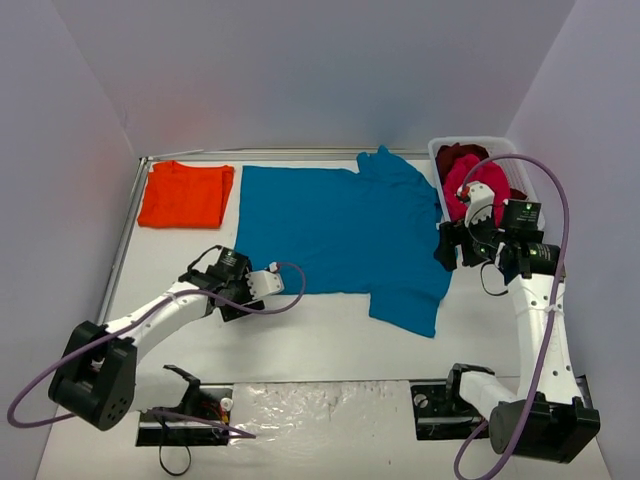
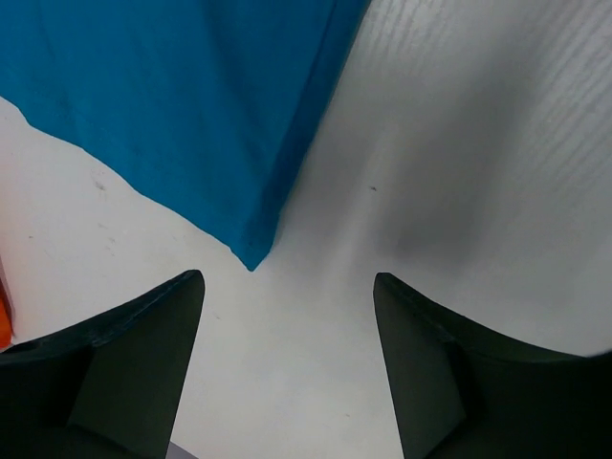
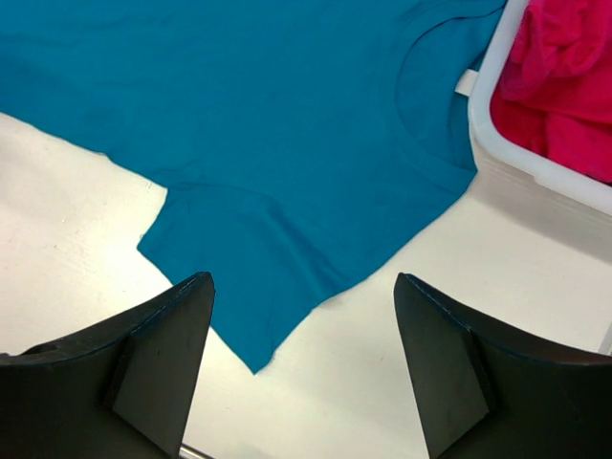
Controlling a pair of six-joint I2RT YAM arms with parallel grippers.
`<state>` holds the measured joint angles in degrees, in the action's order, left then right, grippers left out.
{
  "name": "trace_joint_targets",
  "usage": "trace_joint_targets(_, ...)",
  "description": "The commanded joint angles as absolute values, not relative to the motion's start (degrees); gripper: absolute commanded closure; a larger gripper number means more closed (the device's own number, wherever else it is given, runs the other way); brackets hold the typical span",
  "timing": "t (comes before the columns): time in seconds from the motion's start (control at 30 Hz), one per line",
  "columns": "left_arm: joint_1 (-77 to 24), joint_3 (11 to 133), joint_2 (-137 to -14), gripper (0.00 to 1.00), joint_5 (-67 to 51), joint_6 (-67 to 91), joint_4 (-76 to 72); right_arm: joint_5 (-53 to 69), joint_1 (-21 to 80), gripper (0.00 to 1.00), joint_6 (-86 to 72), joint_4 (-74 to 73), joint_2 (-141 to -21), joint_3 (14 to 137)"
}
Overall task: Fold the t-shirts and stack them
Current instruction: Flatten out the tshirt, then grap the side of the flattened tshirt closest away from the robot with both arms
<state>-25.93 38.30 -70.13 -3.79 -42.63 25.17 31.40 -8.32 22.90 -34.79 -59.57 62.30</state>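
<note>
A teal-blue t-shirt (image 1: pixel 340 235) lies spread flat mid-table. My left gripper (image 1: pixel 237 290) is open and empty, just off the shirt's near left corner (image 2: pixel 251 263), which lies ahead of the gap between the fingers (image 2: pixel 287 277). My right gripper (image 1: pixel 447 248) is open and empty above the shirt's right side; a sleeve corner (image 3: pixel 253 363) lies well below its fingers (image 3: pixel 304 277). An orange t-shirt (image 1: pixel 185 193) lies folded at the back left. Magenta-pink (image 1: pixel 478 180) and dark red (image 1: pixel 458 155) t-shirts sit bunched in the basket.
The white slotted basket (image 1: pixel 470 141) stands at the back right, close to my right wrist; its rim shows in the right wrist view (image 3: pixel 497 143). A clear plastic sheet (image 1: pixel 320 405) lies at the near edge between the arm bases. A metal rail (image 1: pixel 125 240) borders the left side.
</note>
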Motion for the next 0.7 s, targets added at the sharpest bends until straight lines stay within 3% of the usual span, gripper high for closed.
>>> trace_joint_targets(0.0,-26.3,37.4,-73.1,0.3,1.1,-45.1,16.4,34.8,-8.9,0.28,23.7,-34.5,-59.9,61.9)
trace_joint_targets(0.17,-26.3,37.4,-77.9,0.41,1.8,-45.6,14.0,34.5,-9.4,0.27,23.3,-34.5,-60.8,62.5)
trace_joint_targets(0.27,-26.3,38.1,-79.8,0.6,2.2,-45.7,14.2,34.4,-9.5,0.27,23.3,-34.5,-61.3,62.7)
trace_joint_targets(0.4,-26.4,38.1,-79.9,0.71,2.8,-46.3,14.5,34.3,-10.0,0.26,23.1,-34.5,-61.6,62.9)
trace_joint_targets(0.67,-26.3,39.5,-81.4,0.73,3.6,-47.6,16.7,34.3,-11.0,0.25,23.3,-34.5,-60.4,62.2)
